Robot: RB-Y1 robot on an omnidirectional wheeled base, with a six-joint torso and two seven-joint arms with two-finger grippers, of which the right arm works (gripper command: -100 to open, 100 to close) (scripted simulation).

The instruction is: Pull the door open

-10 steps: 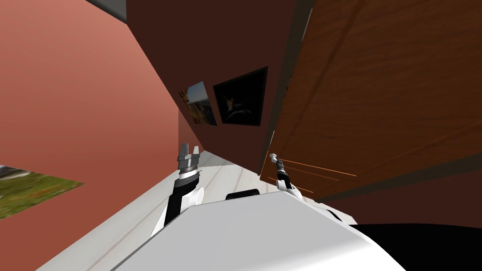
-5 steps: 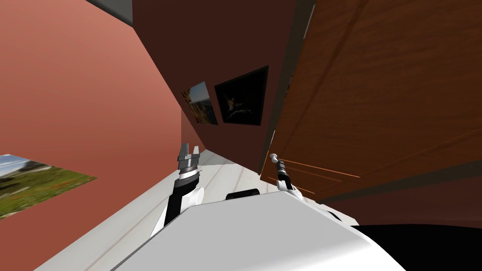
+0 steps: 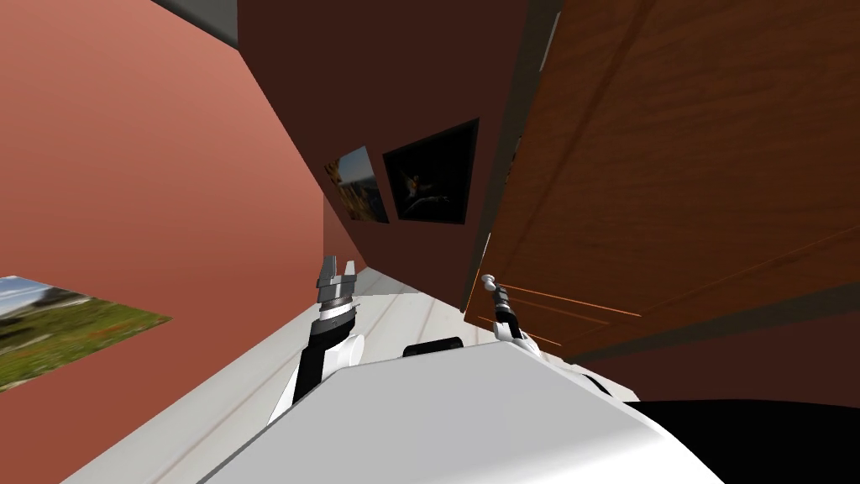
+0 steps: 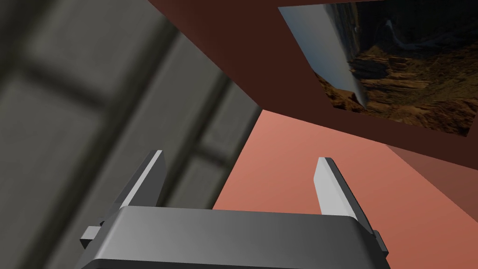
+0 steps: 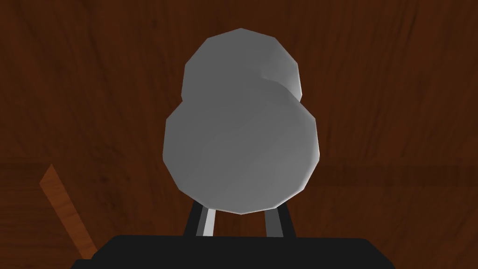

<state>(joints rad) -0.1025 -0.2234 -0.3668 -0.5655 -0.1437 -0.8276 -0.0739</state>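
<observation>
since a second ago my head camera has swung a little, so the meadow picture (image 3: pixel 59 328) at 8 o'clock sits further into the head view; over the last half second nothing has shifted. the brown wooden door (image 3: pixel 672 168) is the biggest thing, spreading from 12 to 3 o'clock, with a grey door frame (image 3: pixel 506 160) along its inner edge. the salmon wall (image 3: pixel 126 168) takes 9 to 11 o'clock and meets a dark maroon wall (image 3: pixel 378 76) at 12 o'clock. the white floor (image 3: pixel 243 386) runs from 7 o'clock up toward the middle. on the maroon wall hang a dark framed picture (image 3: pixel 430 175) and, at its 9 o'clock, a canyon picture (image 3: pixel 357 185). the left end effector (image 4: pixel 240 156) is raised at 8 o'clock of centre, well apart from the door, its fingers spread wide with nothing between them. the right end effector (image 3: pixel 494 290) is at the door's edge near 4 o'clock, its fingers (image 5: pixel 208 223) drawn narrow and closed on the round grey door knob (image 5: pixel 240 140), which stands against the door's wood.
</observation>
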